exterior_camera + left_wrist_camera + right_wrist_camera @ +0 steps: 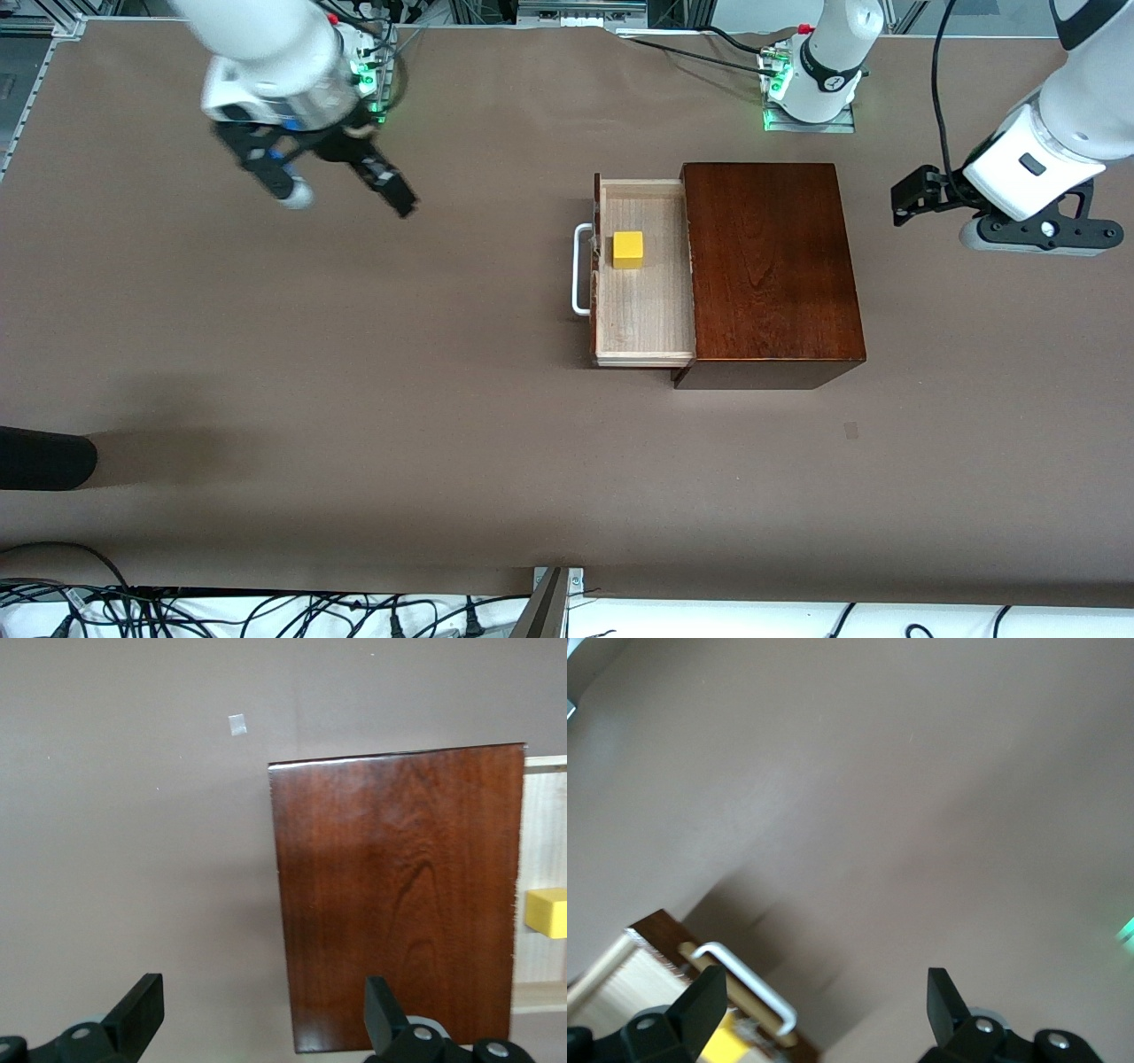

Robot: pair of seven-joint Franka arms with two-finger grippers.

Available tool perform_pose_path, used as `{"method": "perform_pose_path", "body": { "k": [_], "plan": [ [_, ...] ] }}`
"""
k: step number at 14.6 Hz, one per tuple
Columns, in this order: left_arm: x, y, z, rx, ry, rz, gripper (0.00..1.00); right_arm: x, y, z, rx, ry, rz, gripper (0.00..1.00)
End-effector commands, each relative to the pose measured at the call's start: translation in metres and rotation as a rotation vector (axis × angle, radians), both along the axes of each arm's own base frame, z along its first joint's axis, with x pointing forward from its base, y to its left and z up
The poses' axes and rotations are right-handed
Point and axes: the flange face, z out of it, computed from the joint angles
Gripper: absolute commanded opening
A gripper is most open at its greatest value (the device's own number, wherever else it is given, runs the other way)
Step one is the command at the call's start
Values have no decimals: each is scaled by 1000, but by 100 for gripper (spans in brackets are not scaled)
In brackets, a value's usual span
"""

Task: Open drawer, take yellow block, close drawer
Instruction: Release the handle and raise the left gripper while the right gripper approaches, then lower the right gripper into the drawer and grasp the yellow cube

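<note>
Fingers of the right gripper (pixel 341 190) are black, blunt and spread wide with nothing between them; it hangs tilted over bare brown tabletop (pixel 354 372) toward the right arm's end, its white, rounded wrist housing angled down from the base. In the right wrist view the two dark fingertips (pixel 704 1005) frame matte brown table, with a corner of the drawer showing.

The left gripper (pixel 921 197) hovers over the table at the left arm's end, beside the box; the arm is moving. Its fingers (pixel 142 1010) stand wide apart and hold nothing, as the left wrist view shows.

The drawer (pixel 645 306) is pulled out of the glossy dark mahogany box (pixel 769 266) toward the right arm's end. Its tray is pale, straight-grained light wood with thin walls, its front a dark reddish-brown board carrying a white U-shaped bar handle (pixel 579 270).

The yellow block (pixel 628 249), a small plain cube with crisp edges, sits on the drawer floor close to the front board, nearer the robots' bases than the tray's middle. The box's top shows polished, swirling grain.
</note>
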Motion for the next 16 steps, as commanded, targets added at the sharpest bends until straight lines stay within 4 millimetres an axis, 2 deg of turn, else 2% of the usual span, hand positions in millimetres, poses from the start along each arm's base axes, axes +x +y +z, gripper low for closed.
{"method": "perform_pose_path", "body": {
  "k": [1, 6, 8, 10, 12, 16],
  "plan": [
    [-19, 15, -15, -26, -29, -22, 100, -12, 60, -28, 15, 0, -172, 100],
    [-14, 26, -19, -38, -24, 6, 100, -42, 161, -66, 75, 23, -407, 100],
    [-12, 30, -18, -38, -27, 12, 100, -47, 193, -84, 67, 24, -517, 100],
    [-10, 47, -14, -40, -36, 43, 100, -50, 209, -101, 60, 47, -602, 100],
    [-7, 52, -6, -40, -55, 53, 100, -56, 225, -119, 74, 58, -648, 100],
    [-5, 55, -11, -35, -39, 61, 100, -72, 258, -157, 96, 47, -673, 100]
  ]
}}
